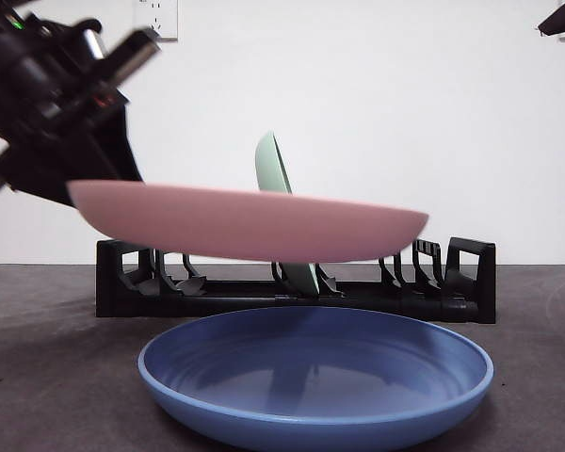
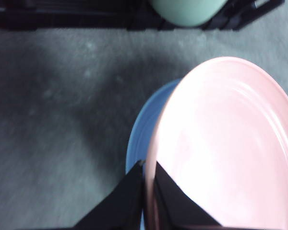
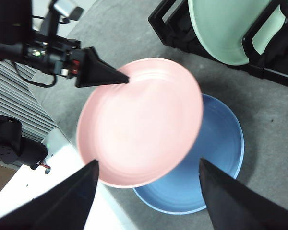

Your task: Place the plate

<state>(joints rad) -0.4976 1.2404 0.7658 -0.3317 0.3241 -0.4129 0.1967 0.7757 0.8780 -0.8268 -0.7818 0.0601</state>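
A pink plate [image 1: 250, 224] hangs level in the air above a blue plate [image 1: 315, 377] that lies on the table. My left gripper [image 2: 149, 171] is shut on the pink plate's rim [image 2: 151, 158], and it shows in the front view at the upper left [image 1: 99, 165]. The right wrist view looks down on the pink plate [image 3: 139, 120], with the left gripper [image 3: 120, 78] pinching its edge. My right gripper [image 3: 146, 175] is open, high above both plates, touching nothing. A black dish rack [image 1: 452, 282] stands behind, holding an upright green plate [image 1: 281, 179].
The rack [image 3: 175, 31] has several free slots on either side of the green plate [image 3: 230, 28]. Grey table surface [image 2: 62, 105] lies between the rack and the blue plate [image 2: 134, 143]. A white platform edge [image 3: 62, 191] and another black device sit beyond the table.
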